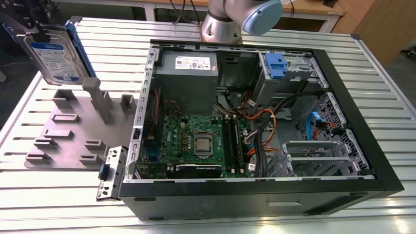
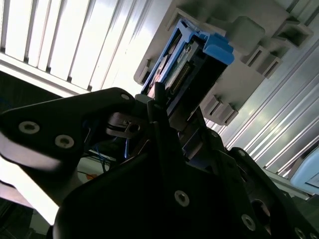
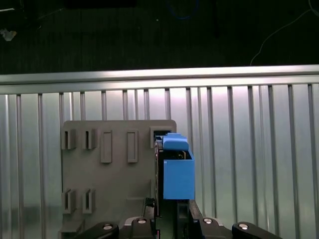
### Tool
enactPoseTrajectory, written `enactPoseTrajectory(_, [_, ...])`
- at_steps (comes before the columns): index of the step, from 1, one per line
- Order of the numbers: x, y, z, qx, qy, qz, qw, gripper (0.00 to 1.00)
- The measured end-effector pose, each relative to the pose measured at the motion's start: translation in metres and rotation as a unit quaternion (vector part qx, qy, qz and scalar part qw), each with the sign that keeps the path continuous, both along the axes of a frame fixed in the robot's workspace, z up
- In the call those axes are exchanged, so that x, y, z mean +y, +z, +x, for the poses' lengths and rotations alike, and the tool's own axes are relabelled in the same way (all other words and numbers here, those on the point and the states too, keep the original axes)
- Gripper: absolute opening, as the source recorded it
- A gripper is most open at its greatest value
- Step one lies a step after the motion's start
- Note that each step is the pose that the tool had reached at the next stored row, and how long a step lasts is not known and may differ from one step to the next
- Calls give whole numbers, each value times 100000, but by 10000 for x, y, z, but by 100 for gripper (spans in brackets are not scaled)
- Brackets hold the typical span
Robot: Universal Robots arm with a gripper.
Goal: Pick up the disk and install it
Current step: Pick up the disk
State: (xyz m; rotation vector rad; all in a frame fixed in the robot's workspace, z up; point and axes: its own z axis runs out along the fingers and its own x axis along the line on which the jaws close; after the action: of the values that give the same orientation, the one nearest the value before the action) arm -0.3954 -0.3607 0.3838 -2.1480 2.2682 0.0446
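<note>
Disk (image 1: 55, 53) hangs clamped between shut jaws over grey fixture (image 1: 68, 146); probably rigid, weighty, shock-sensitive, best gripped by carrier edges.

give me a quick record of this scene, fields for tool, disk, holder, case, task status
tool: closed on the disk
disk: held upright in the air above the holder, at the exterior view's left; blue frame along its edge
holder: grey, slotted, flat on the table, beside the computer case
computer case: open, lying on its side, circuit board showing
task status: disk picked up, outside the case, not yet installed
</note>
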Motion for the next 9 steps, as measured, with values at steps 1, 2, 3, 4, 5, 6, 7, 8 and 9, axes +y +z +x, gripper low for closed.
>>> enactPoseTrajectory(1, [0,3,0,15,2,-9,100000,35])
enactPoseTrajectory(2, [0,5,0,16,1,-9,100000,35])
enactPoseTrajectory(3, [0,5,0,15,2,-9,100000,35])
enactPoseTrajectory(4, [0,5,0,15,1,-8,100000,35])
enactPoseTrajectory(5, [0,6,0,15,2,-10,100000,35])
enactPoseTrajectory(6, [0,5,0,14,0,-8,100000,35])
enactPoseTrajectory(7, [0,6,0,15,1,-8,100000,35])
enactPoseTrajectory(8, [0,6,0,14,2,-9,100000,35])
enactPoseTrajectory(9, [0,6,0,16,1,-9,100000,35])
